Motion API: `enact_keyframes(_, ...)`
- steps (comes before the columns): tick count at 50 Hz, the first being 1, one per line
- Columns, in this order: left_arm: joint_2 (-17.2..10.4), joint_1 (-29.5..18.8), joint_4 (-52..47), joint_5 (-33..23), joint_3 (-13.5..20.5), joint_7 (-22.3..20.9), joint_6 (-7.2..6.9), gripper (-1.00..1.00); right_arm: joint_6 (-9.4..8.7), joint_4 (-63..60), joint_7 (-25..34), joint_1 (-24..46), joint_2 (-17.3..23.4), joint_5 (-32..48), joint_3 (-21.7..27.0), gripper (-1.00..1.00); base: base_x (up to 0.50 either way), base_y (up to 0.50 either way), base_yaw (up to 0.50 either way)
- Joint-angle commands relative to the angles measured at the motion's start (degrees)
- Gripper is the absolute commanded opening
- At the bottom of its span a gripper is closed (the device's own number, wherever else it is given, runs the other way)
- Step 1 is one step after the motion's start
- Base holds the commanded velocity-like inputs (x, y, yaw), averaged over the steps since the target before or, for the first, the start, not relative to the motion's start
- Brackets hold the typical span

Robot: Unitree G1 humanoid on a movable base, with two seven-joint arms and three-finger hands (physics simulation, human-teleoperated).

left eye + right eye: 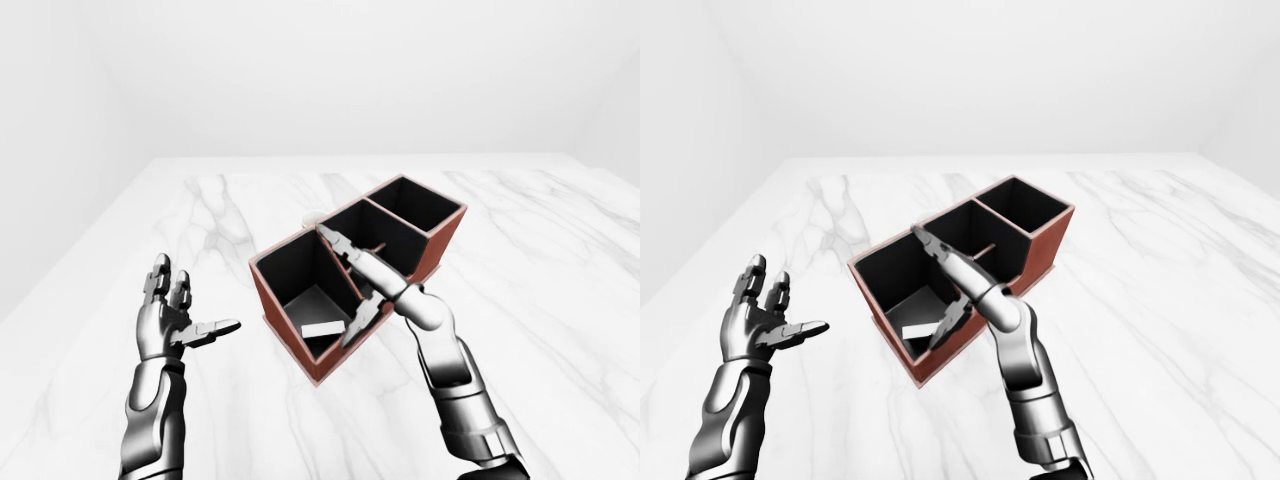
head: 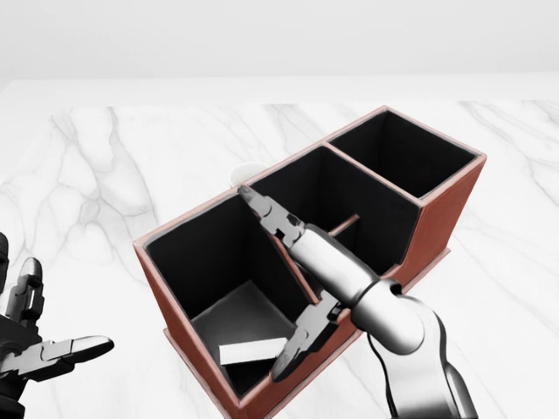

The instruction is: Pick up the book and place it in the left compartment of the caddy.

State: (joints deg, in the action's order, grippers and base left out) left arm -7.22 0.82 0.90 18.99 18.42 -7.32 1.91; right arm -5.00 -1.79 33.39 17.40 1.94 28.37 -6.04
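Observation:
The caddy (image 2: 447,214) is a red-brown box with four black-lined compartments, set at a slant on the marble table. The book (image 2: 251,352) lies on the bottom of the left compartment, grey with a white edge showing. My right hand (image 2: 278,279) is open and empty. It hovers over the divider between the left and middle compartments, with the long fingers (image 2: 271,214) pointing up-left and the thumb (image 2: 301,340) just right of the book. My left hand (image 1: 195,300) is open and empty, held above the table to the left of the caddy.
The white marble table (image 1: 540,300) stretches around the caddy on all sides. A small pale round thing (image 2: 248,175) shows just past the caddy's far rim, mostly hidden. White walls stand beyond the table's far edge.

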Motion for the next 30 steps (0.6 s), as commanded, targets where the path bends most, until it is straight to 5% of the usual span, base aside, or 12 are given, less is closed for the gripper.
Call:
enact_keyframes(1,0.13,0.18,-0.44,-0.06,-0.16,-0.11,-0.16,1.00,0.00,-13.90,1.69,1.90,1.29,-1.24,0.99,1.00,0.00,0.00,0.00)
enact_keyframes(15,0.22,0.52,-2.71,-0.05,0.25,-0.11,-1.69,1.00,0.00,-25.70,3.45,3.76,3.95,-0.35,0.65,1.00,0.00,0.00,0.00)
enact_keyframes(30,0.50,0.90,-3.15,-0.12,0.35,-0.46,-1.67,1.00,0.00,-36.47,3.16,1.36,5.75,0.26,0.80,1.00,0.00,0.00,0.00)
